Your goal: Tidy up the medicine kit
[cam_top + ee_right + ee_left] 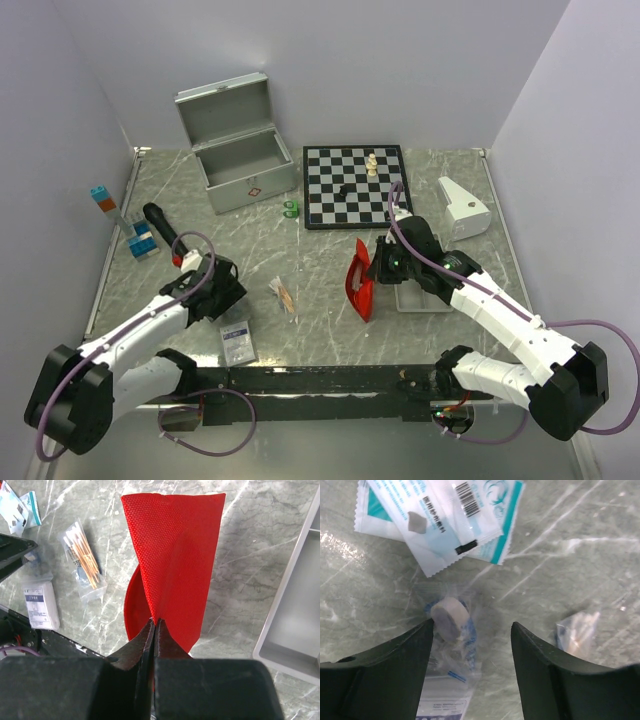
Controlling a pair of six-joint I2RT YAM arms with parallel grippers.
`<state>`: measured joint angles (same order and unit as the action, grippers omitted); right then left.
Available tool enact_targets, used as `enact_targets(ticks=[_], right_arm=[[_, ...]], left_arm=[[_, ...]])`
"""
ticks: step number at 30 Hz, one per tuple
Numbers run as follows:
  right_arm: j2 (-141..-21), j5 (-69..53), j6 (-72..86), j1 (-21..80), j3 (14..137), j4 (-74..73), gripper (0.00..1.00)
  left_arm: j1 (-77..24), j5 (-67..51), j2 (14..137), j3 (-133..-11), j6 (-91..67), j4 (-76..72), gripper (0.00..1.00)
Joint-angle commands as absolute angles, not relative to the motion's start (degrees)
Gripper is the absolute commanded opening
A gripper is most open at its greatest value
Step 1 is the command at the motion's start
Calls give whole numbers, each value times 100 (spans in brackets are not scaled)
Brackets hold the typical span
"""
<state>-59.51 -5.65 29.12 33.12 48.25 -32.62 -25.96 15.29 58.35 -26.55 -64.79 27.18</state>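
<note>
Your right tool [154, 624] pinches the flat red fabric pouch [172, 555] upright, probably for filling. Your left tool [471, 630] hangs open over the clear-bagged small white roll [449, 617].

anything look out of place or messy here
The open silver metal case looks empty, while supplies lie loose outside it: a clear bag of cotton swabs, white printed sachets, a bagged white tape roll. The flat red fabric pouch is held on edge, pinched in the right arm's fingers.
</note>
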Motion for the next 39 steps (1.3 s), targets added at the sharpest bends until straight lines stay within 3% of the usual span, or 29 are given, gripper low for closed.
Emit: enact_targets(ticks=[1,5,11,16,20,25,39], right_arm=[[-5950,-563,2962,3313,4992,-3261,0],[-5933,-554,2962,3313,4983,-3278,0],[-5898,-571,2971,3313,5001,-3296,0],[-5906,-589,2988,3313,5062,-3331,0],[-5880,-510,2953,3322,5176,-3419,0],[-5933,-475,2944,3322,5361,-3524,0],[-6003,-685,3120,3322,5809,-3832,0]], left_arm=[[-2637,1521,6003,-2409,-6609,2637,66],[-2637,1512,6161,-2355,-6539,2531,55],[-2645,1389,5986,-2390,-6478,2470,19],[-2707,1397,5284,-2785,-6346,2698,5],[-2804,1065,4721,-3242,-6048,2559,4],[-3058,-165,4517,-3489,-5687,1093,9],[-5263,-765,7179,-4938,-5379,-1784,2]])
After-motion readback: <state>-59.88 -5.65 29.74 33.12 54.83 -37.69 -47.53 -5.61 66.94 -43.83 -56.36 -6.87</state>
